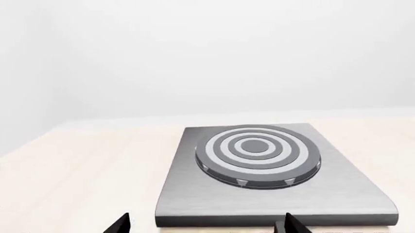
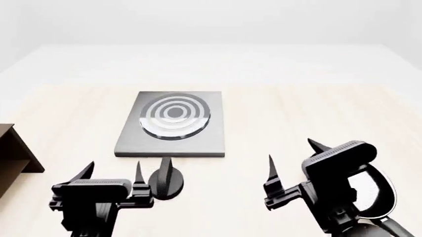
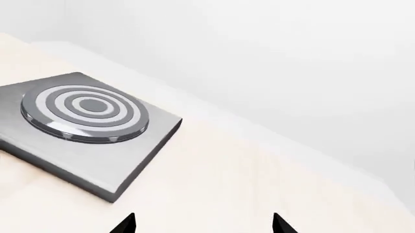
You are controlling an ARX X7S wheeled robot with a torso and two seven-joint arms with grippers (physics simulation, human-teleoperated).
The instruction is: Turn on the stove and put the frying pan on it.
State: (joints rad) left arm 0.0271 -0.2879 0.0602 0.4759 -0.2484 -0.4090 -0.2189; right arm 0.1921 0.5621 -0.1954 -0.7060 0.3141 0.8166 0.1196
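1. Pale wood tabletop (image 2: 316, 113) fills your head view, with plain white walls behind; no brand, label or writing can be read on anything.
2. Your stove (image 2: 173, 123) lies flat on the table ahead of the left arm. Its grey plate is slightly longer from near edge to far edge, and the ringed burner (image 2: 175, 116) sits toward the far end.
3. A black knob (image 2: 165, 181) stands apart from the plate, just off its near edge, close beside your left gripper (image 2: 112, 174).
4. Your left gripper is held with its fingers spread and nothing between them; the left wrist view shows both tips framing the stove's near edge.
5. Your right gripper (image 2: 290, 159) also stands spread and empty, well to the right of the stove.
6. The frying pan (image 2: 372, 195) lies at the near right, mostly hidden behind your right arm. Only part of its glossy rim and the start of its handle show; its handle points to the near right.
7. A brown shelf (image 2: 15, 160) shows at the left edge.
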